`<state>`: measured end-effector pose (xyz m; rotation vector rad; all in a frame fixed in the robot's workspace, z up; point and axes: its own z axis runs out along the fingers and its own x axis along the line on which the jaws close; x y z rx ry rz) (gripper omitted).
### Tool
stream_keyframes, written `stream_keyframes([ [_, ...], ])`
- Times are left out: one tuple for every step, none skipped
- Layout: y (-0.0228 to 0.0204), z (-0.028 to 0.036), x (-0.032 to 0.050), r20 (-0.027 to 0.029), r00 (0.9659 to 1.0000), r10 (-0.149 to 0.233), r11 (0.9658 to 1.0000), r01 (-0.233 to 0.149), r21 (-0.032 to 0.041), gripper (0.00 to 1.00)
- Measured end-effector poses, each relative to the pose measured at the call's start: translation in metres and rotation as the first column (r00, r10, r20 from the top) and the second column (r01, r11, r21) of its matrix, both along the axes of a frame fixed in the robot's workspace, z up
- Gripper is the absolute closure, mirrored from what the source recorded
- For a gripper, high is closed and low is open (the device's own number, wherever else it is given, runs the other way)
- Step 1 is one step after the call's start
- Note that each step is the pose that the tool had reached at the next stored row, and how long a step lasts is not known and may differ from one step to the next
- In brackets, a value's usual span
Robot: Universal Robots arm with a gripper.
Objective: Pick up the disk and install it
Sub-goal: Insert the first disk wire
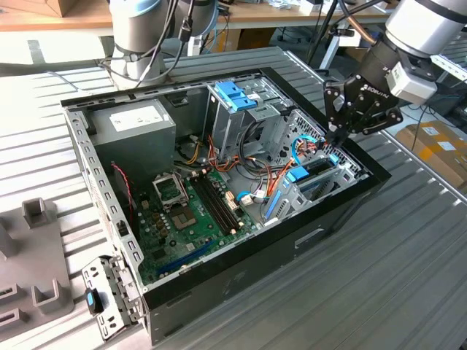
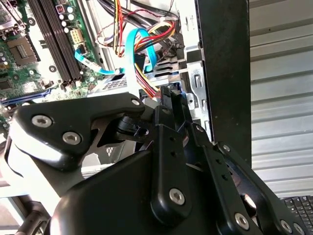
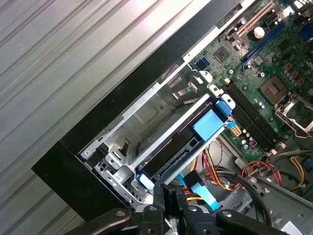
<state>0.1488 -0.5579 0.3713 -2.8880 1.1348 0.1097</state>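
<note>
The disk (image 3: 172, 147) stands on edge in the lower drive cage of the open computer case (image 1: 321, 226), its blue side rails and blue pull tab (image 3: 210, 124) showing. In the exterior view the disk (image 1: 317, 168) sits at the case's right end. My gripper (image 1: 334, 140) hangs just above the disk's cabled end, fingers partly closed on something between them. In both wrist views the gripper (image 3: 168, 192) (image 2: 168, 95) has its tips close to the light blue data cable (image 2: 132, 54) and the coloured power wires.
The grey power supply (image 1: 135, 124) sits at the case's far corner. A bare blue bracket (image 1: 235, 95) tops the upper drive cage. The motherboard (image 1: 190, 211) fills the case floor, with cables (image 1: 255, 182) looped beside the cage. A grey fixture (image 1: 36, 248) stands at the exterior view's left.
</note>
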Motion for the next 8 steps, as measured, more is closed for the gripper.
stream_keyframes([
  [0.0, -0.0001, -0.0014, 0.0, 1.0, -0.001, 1.0, 0.001, 0.0001, 0.8],
  [0.0, 0.0, -0.0023, 0.0, 1.0, -0.001, 1.0, 0.001, 0.0, 0.8],
  [0.0, 0.0, -0.0034, 0.0, 1.0, -0.001, 1.0, 0.001, 0.0, 0.8],
  [0.0, 0.0, -0.0045, 0.0, 1.0, -0.002, 1.0, 0.002, 0.0, 0.8],
  [0.0, 0.0, -0.006, 0.0, 1.0, -0.002, 1.0, 0.002, 0.0, 0.8],
  [0.0, -0.0001, -0.0076, 0.0, 1.0, -0.003, 1.0, 0.003, 0.0001, 0.8],
  [0.0, 0.0, -0.0091, 0.0, 1.0, -0.003, 1.0, 0.003, 0.0, 0.8],
  [0.0, 0.0, -0.0102, 0.0, 1.0, -0.004, 1.0, 0.004, 0.0, 0.8],
])
